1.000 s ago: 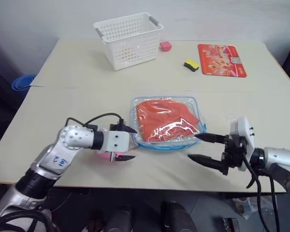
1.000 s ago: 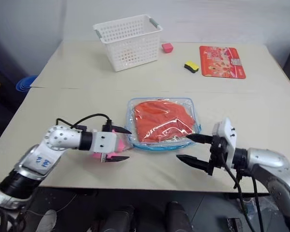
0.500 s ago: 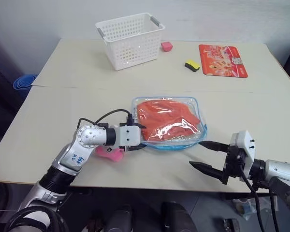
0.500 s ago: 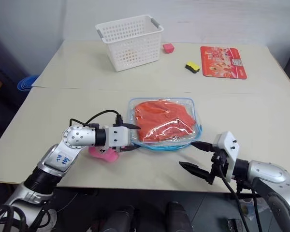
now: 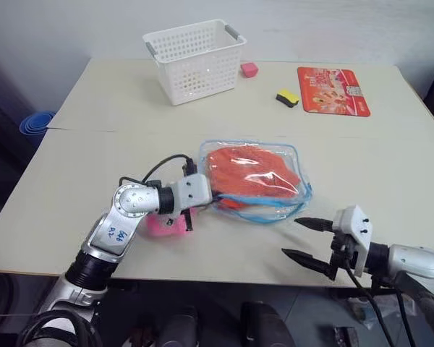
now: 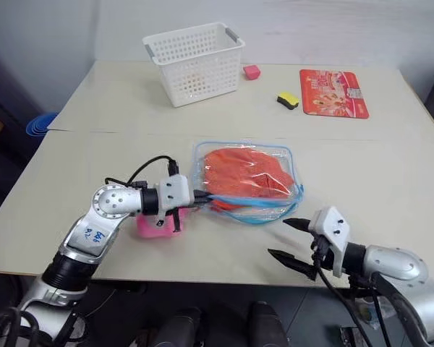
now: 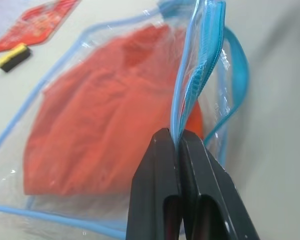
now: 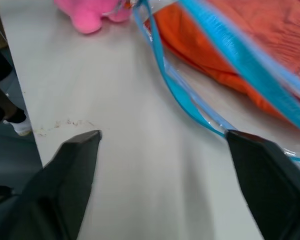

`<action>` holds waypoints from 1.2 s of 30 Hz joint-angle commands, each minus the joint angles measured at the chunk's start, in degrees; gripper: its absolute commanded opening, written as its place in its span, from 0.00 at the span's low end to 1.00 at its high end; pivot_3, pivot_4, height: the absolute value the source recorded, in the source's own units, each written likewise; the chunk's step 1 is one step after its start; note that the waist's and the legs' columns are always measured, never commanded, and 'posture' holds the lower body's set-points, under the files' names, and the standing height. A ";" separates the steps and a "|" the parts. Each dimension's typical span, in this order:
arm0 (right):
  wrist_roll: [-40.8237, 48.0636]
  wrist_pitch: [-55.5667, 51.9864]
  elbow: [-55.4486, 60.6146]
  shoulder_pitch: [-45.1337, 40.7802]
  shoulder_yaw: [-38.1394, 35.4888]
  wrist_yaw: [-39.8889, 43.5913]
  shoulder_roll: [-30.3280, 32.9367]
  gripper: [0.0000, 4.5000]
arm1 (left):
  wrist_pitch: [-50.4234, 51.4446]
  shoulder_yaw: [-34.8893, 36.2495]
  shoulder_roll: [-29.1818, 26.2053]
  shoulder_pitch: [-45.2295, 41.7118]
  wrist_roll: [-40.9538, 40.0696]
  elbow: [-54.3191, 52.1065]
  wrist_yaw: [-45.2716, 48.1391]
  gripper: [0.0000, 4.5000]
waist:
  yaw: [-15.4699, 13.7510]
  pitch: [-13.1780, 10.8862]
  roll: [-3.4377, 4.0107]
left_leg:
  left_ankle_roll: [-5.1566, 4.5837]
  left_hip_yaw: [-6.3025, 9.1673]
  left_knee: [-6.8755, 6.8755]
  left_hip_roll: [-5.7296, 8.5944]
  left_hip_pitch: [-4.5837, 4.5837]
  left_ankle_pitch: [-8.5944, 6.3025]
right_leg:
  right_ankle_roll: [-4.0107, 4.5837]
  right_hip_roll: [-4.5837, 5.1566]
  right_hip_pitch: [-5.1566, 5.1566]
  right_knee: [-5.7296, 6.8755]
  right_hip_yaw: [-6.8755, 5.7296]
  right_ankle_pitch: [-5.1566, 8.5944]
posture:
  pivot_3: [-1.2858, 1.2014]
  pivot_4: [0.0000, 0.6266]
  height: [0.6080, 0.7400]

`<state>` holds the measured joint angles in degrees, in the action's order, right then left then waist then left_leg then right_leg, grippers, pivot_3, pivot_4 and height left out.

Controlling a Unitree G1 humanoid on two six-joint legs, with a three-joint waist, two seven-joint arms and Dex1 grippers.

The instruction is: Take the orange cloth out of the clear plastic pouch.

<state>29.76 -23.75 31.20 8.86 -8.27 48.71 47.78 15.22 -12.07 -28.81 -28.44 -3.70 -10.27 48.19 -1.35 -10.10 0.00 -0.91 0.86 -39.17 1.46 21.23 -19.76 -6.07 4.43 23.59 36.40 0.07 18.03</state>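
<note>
The clear plastic pouch point(image 5: 257, 184) lies mid-table, its light blue zipper edge point(image 7: 202, 60) lifted and gaping along the near side. The orange cloth point(image 5: 249, 172), creased and folded, sits fully inside it, filling most of the interior.

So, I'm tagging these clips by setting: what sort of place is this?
Probably a lab or test room, not a home: a plain beige table against a bare wall, set with unrelated practice items such as a white lattice basket, a red printed card and a clear plastic pouch.
</note>
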 commanded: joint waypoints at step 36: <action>-44.89 36.17 -29.45 -29.62 22.03 -13.26 -13.31 0.66 | 6.92 3.15 0.67 3.69 -4.02 -8.07 -3.43 0.00 | 1.54 -0.01 -0.02 | 0.18 -0.05 -0.01 0.02 -0.04 0.13 | 0.00 -0.03 0.10 0.20 0.04 0.00 | 0.52 0.24 1.00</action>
<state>-14.79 10.65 1.11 -19.96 13.61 35.93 34.64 22.57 -10.00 -27.82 -24.15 -6.66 -15.73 45.09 0.19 -10.11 -0.02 -0.74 0.83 -39.18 1.48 21.19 -19.64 -6.07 4.40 23.69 36.61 0.11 18.03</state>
